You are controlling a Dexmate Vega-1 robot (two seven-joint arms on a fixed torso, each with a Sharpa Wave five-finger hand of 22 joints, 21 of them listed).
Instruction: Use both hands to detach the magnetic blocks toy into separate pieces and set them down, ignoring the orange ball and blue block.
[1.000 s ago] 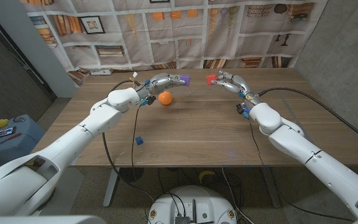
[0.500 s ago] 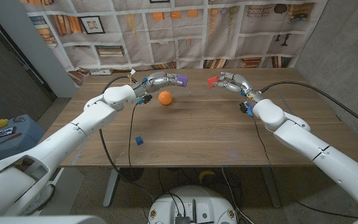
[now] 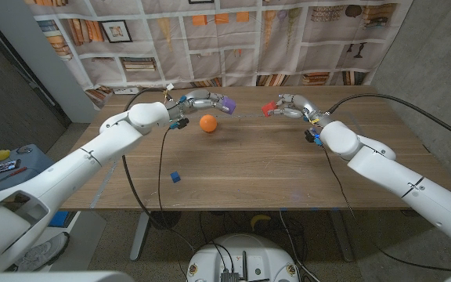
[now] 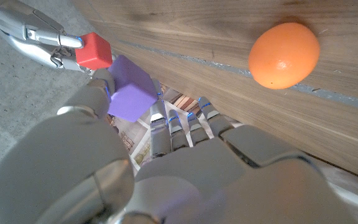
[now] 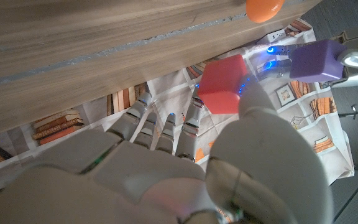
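Hands drawn apart; orange ball (image 3: 207, 123) near left hand (image 3: 196, 101), blue block (image 3: 175, 177) well apart.

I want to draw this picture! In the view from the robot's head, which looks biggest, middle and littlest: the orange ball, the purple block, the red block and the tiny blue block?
1. orange ball, biggest.
2. purple block and red block look about alike, so I won't rank them; hands partly hide both.
3. blue block, littlest, though it lies nearest the camera.
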